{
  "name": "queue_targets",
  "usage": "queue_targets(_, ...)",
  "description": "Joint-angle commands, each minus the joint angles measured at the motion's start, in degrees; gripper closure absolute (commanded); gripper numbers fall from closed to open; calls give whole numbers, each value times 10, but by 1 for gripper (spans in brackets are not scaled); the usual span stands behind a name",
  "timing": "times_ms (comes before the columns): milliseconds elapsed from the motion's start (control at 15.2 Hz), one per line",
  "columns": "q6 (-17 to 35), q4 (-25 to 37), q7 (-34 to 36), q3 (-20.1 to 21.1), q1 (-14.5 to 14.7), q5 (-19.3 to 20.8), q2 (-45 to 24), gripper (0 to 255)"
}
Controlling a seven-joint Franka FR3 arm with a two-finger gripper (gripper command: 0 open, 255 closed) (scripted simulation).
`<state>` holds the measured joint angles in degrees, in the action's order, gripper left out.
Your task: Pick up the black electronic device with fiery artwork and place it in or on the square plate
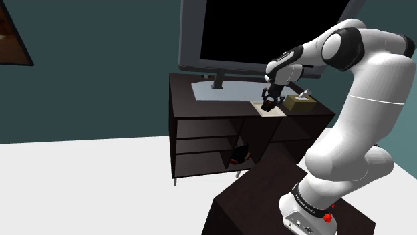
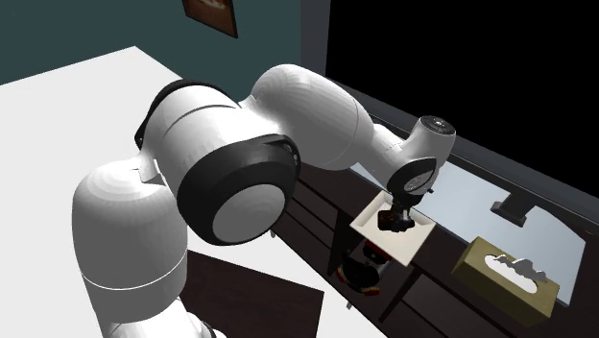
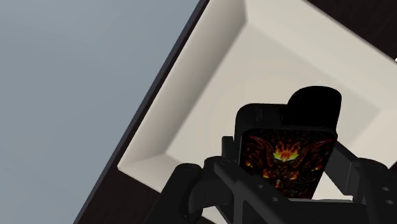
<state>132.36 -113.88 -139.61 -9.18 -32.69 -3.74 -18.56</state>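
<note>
Treat the black device as probably light, stiff and smooth-sided, apt to slip or scuff under a hard squeeze; pinch across its two long edges, as now in the closed clamp of the tool. Find it over the shallow hollow of the pale square plate on the dark desk, contact with the plate unclear. Note a small slab with rounded corners, its face carrying red-orange flame artwork with a yellow core.

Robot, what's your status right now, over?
Gripper shut on fiery-art device. Device over the square plate, not yet released. Tissue box beside plate, clear of path.
</note>
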Motion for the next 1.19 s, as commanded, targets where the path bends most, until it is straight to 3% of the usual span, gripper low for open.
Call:
queue_targets(0,0,0,0,0,0,0,0,0)
queue_targets(330,0,0,0,0,0,0,0,0)
queue_targets(594,-62,22,6,-4,3,10,41,0)
queue_targets(1122,-62,22,6,-4,3,10,41,0)
